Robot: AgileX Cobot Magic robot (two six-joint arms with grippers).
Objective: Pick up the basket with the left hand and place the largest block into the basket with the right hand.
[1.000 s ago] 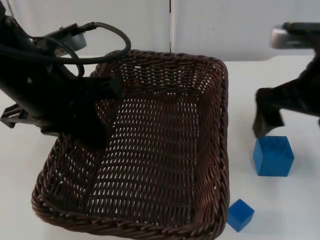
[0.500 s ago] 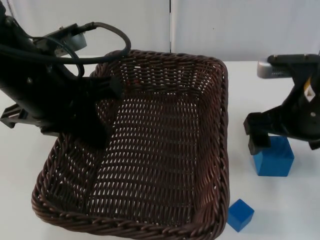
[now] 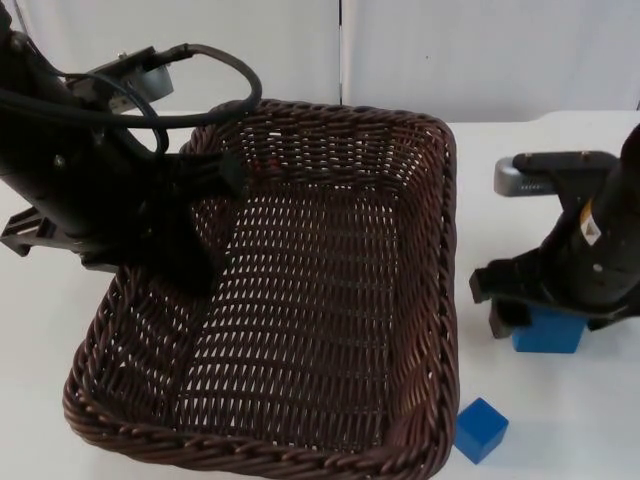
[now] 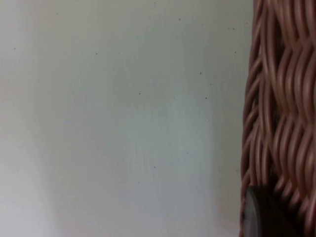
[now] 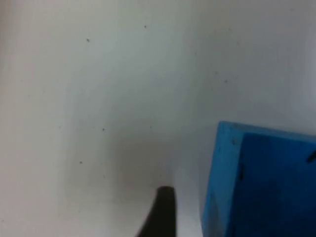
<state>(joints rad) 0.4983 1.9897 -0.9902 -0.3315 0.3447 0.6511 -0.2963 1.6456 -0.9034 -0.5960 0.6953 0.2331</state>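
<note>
The left gripper [image 3: 205, 215] holds the basket [image 3: 300, 300] by its rim. The right gripper [image 3: 535, 322] straddles the big block [image 3: 545, 335], fingers spread. An off-centre squeeze could twist the block free.

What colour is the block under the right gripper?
Blue; the large block shows best in the right wrist view.

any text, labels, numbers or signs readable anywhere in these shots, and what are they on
No readable text in any view.
Small yellow and white sticker on the right arm above the large blue block: too small to read.
Brown wicker basket, small blue block, white table: no marks.
</note>
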